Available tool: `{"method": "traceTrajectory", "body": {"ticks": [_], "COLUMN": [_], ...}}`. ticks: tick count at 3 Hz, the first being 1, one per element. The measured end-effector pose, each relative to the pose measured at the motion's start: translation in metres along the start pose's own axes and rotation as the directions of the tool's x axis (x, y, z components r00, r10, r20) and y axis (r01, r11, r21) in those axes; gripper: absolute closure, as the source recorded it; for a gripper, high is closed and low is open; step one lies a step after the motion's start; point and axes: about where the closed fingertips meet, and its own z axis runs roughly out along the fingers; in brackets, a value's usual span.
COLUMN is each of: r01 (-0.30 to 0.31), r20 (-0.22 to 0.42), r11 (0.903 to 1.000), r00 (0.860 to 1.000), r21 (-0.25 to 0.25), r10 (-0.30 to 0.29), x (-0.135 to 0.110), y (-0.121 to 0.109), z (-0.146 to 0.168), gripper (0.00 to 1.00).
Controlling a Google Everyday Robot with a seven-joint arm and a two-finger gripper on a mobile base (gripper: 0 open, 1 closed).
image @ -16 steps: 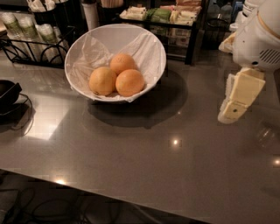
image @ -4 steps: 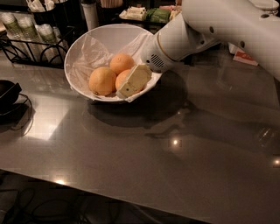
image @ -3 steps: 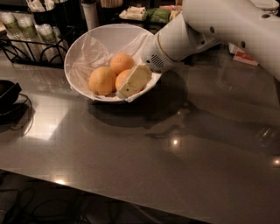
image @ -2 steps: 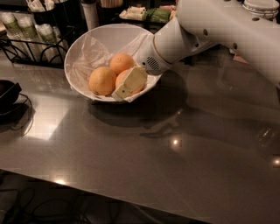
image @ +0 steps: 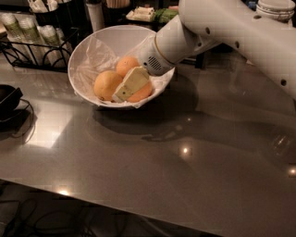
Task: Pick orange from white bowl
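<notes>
The white bowl (image: 90, 42), lined with a crinkled white sheet, stands at the back left of the grey table. It holds three oranges: a paler, yellower one (image: 105, 84) at the left, a deep orange one (image: 126, 65) behind, and a deep orange one (image: 143, 92) at the front right. My gripper (image: 127, 87) reaches into the bowl from the right. Its cream end lies across the front-right orange and hides most of it, next to the paler one. The white arm (image: 222, 28) comes in from the upper right.
A black wire rack with bottles (image: 27, 37) stands at the back left. A black object with a cable (image: 8, 102) sits at the left edge. A cup (image: 95, 14) and food trays (image: 143, 13) stand behind the bowl. The table's front edge runs along the bottom.
The gripper has come from the right side of the table into the bowl. In the last second it has edged slightly left over the front-right orange.
</notes>
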Motion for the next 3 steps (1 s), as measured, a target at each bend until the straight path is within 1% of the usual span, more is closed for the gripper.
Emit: {"method": "traceTrajectory", "body": {"ticks": [1,2,3], "r01": [-0.006,-0.015,-0.014], "r20": [0.004,-0.007,-0.007], "r11": [0.9986,0.9926,0.9926], "r00": [1.0,1.0,1.0], "r21": [0.052,0.121,0.12], "r10": [0.005,0.016,0.015], "x": [0.0,0.004,0.004], "y": [-0.013,-0.032,-0.032], "z": [-0.007,-0.014,-0.014], "gripper": [0.03,0.31,0.17]}}
